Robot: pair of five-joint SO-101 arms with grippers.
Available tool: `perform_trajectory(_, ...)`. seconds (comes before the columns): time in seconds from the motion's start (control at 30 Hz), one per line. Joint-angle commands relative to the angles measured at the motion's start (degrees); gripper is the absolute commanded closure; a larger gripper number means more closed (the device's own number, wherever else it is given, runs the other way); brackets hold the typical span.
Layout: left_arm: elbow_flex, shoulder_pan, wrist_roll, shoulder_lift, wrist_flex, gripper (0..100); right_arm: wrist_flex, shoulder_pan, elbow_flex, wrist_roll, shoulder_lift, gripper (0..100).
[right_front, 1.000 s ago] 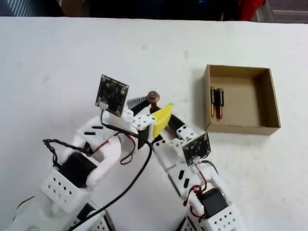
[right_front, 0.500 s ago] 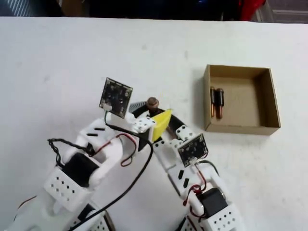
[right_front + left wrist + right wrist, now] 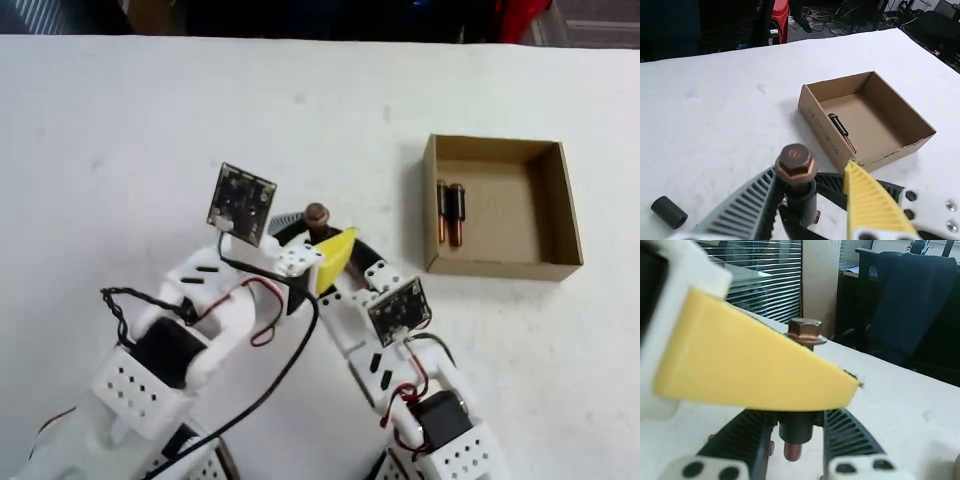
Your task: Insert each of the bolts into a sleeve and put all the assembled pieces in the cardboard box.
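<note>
A copper bolt [image 3: 317,212] stands upright in a black sleeve [image 3: 797,427], its hex head [image 3: 795,162] on top and its tip poking out below. My right gripper [image 3: 797,434] is shut on that sleeve with its black fingers [image 3: 837,182]. My left gripper [image 3: 815,170] is open around the bolt: the grey finger [image 3: 747,210] lies against the head, while the yellow finger [image 3: 336,256] stands apart from it. The cardboard box [image 3: 560,205] sits to the right with two assembled pieces [image 3: 449,212] lying in it. A loose black sleeve [image 3: 669,212] lies on the table.
Both arms meet in the middle of the white table [image 3: 150,120], a little left of the box. The left arm's camera board [image 3: 241,203] and its black cable [image 3: 270,385] hang over the near side. Chairs and clutter stand beyond the far edge.
The bolt has come down a little toward the right gripper and its sleeve. The left arm shifted slightly right and nearer in the first half second, then both arms kept still.
</note>
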Motion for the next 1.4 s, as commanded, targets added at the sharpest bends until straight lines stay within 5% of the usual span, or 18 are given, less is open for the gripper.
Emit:
perform_trajectory(0.0, -0.6, -0.1, -0.6, 0.2, -0.3, 79, -0.5, 0.3, -0.8, 0.8, -0.7, 98.1)
perform_trajectory(0.7, -1.0, -4.1, -3.3, 0.3, -0.4, 79, -0.4, 0.3, -0.8, 0.8, -0.7, 98.1)
perform_trajectory(1.03, -1.1, -4.9, -3.3, -0.1, -10.1, 79, 0.8, 0.3, -0.8, 1.1, -0.7, 98.1)
perform_trajectory(1.23, -9.1, -9.0, -3.3, -0.1, -4.6, 80, 1.3, 0.9, -0.8, 1.1, -0.7, 98.1)
perform_trajectory(1.37, -14.2, -15.6, -3.3, -0.1, 0.9, 93, 0.9, 4.6, -0.8, 1.1, -0.7, 98.1)
